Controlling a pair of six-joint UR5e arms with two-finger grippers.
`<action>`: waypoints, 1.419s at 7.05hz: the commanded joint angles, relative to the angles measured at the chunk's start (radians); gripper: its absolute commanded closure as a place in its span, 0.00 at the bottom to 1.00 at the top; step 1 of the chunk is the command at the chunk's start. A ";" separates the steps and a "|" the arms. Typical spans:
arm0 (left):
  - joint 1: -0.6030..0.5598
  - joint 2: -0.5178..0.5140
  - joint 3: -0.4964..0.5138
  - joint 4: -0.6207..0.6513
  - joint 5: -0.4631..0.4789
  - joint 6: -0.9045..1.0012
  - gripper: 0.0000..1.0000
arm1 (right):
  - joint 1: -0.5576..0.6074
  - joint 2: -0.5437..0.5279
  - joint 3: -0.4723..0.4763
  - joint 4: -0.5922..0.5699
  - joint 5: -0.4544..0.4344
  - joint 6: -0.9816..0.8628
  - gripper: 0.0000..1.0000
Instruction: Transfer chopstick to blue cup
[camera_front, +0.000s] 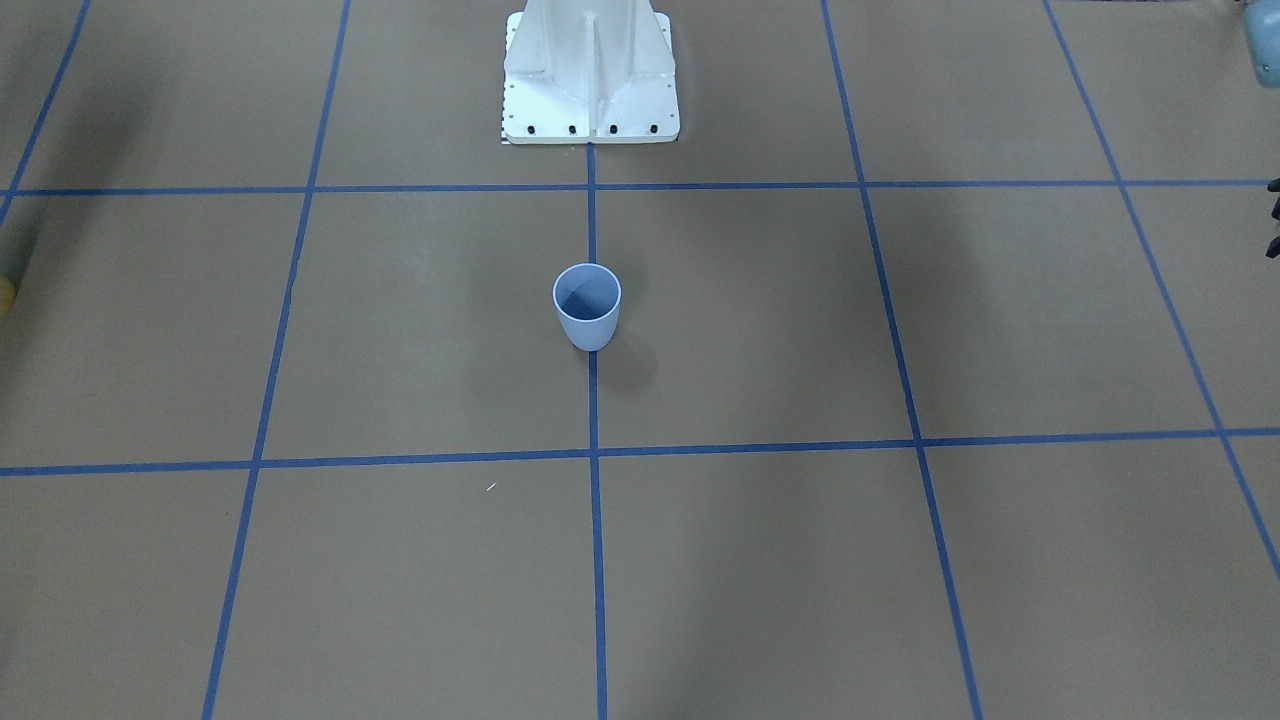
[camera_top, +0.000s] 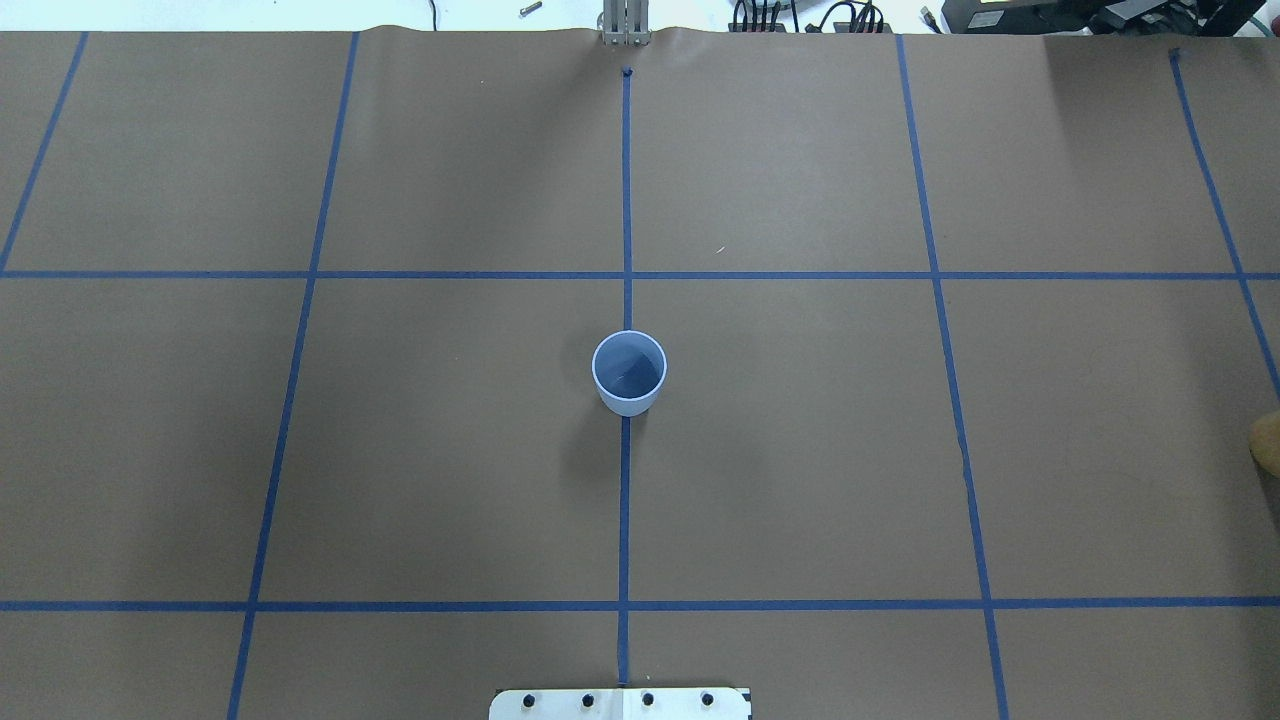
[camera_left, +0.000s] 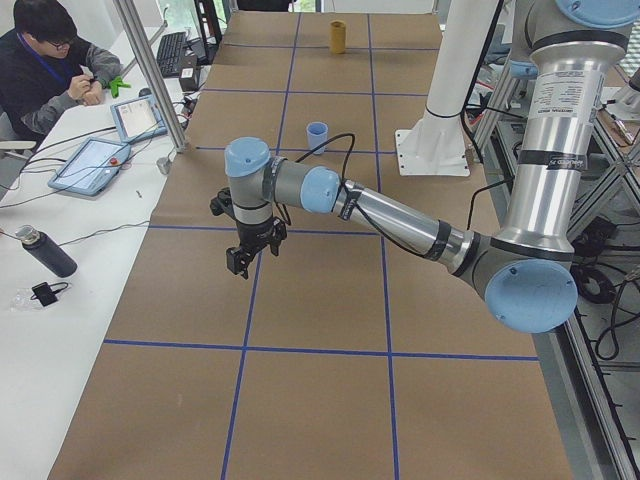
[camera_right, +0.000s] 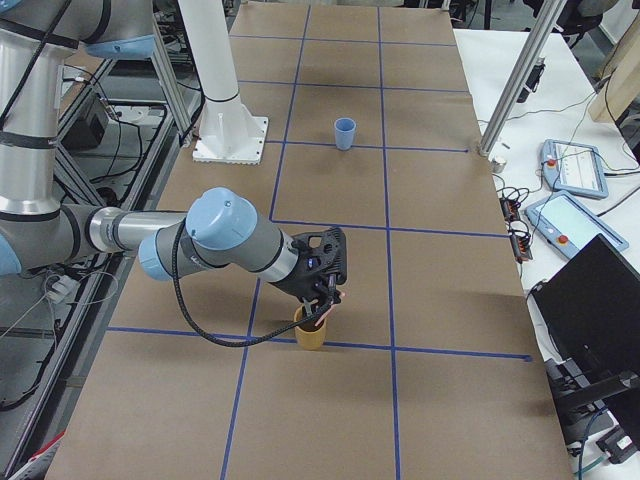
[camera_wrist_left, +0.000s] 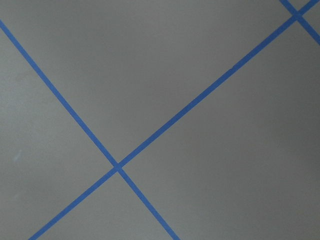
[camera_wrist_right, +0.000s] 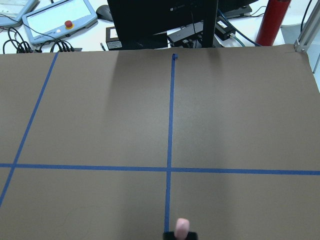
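Observation:
The blue cup (camera_front: 587, 305) (camera_top: 629, 372) stands upright with nothing in it at the table's middle, on the centre tape line; it is small and far off in both side views (camera_left: 317, 135) (camera_right: 345, 133). My right gripper (camera_right: 326, 298) hangs high over a yellow cup (camera_right: 310, 332) near the table's right end, far from the blue cup. The pink end of the chopstick (camera_wrist_right: 182, 226) pokes up between its dark fingers (camera_wrist_right: 192, 234), so it is shut on the chopstick. My left gripper (camera_left: 241, 262) hovers over bare paper toward the left end; it is open.
Blue tape lines grid the brown paper table. The robot's white base (camera_front: 590, 75) stands behind the blue cup. An aluminium post (camera_left: 150, 75), tablets and a seated person (camera_left: 50, 70) are along the operators' side. The yellow cup's edge (camera_top: 1265, 445) shows at the overhead view's right border.

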 joint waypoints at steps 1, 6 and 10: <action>-0.005 0.041 0.006 0.000 0.000 -0.063 0.01 | 0.004 0.038 0.020 -0.036 0.001 0.017 1.00; -0.309 0.123 0.038 0.025 -0.077 -0.139 0.01 | -0.354 0.332 0.098 -0.184 0.001 0.515 1.00; -0.390 0.211 0.058 0.068 -0.069 -0.108 0.01 | -0.733 0.622 0.116 -0.188 -0.153 1.221 1.00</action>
